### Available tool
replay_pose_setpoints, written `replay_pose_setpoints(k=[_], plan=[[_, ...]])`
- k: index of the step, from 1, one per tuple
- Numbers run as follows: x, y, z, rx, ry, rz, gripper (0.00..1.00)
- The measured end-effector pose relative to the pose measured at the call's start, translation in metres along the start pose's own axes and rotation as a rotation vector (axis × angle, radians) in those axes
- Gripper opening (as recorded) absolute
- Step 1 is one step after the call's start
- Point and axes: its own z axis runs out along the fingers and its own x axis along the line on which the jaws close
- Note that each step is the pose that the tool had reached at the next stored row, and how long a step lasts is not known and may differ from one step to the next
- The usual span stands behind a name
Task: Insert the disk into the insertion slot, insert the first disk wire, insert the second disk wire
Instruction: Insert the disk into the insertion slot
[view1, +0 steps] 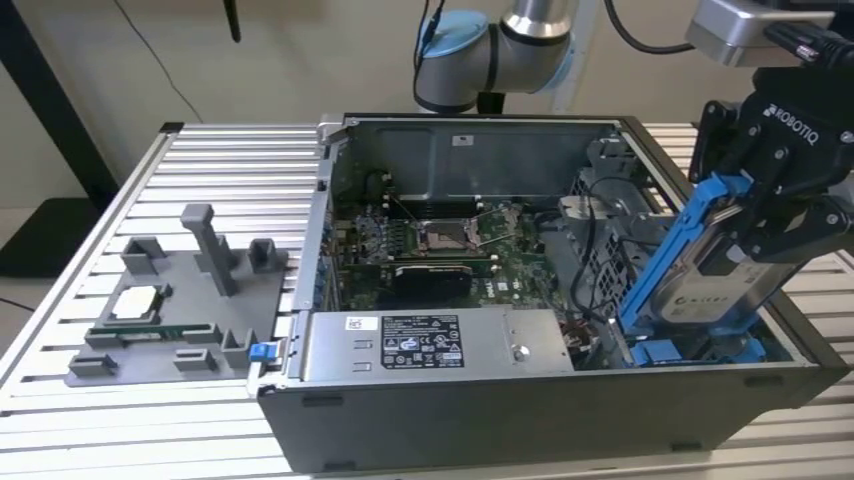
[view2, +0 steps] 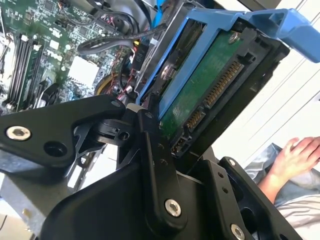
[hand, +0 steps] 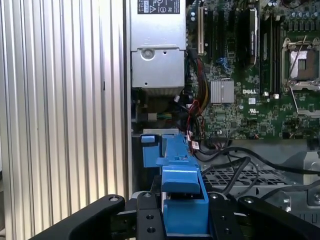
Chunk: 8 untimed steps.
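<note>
The pincer (view1: 763, 232) is clamped on the disk (view1: 694, 285) — held steeply tilted, its lower end down at the insertion slot (view1: 694, 350), inside the open computer case (view1: 534, 420) at the exterior view's right. A person's hand (view2: 298, 155) shows in the second wrist view — well apart from the disk.

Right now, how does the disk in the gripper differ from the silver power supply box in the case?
The disk stands steeply tilted in the gripper; the power supply box lies flat in the case. The disk has a blue frame and white label; the box has a black label and no frame. Both are silver.
</note>
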Motion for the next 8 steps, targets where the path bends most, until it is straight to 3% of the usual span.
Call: replay_pose_setpoints(k=[8], plan=[[0.0,-0.0011,0.0046,0.0,0.0,0.0,0.0]])
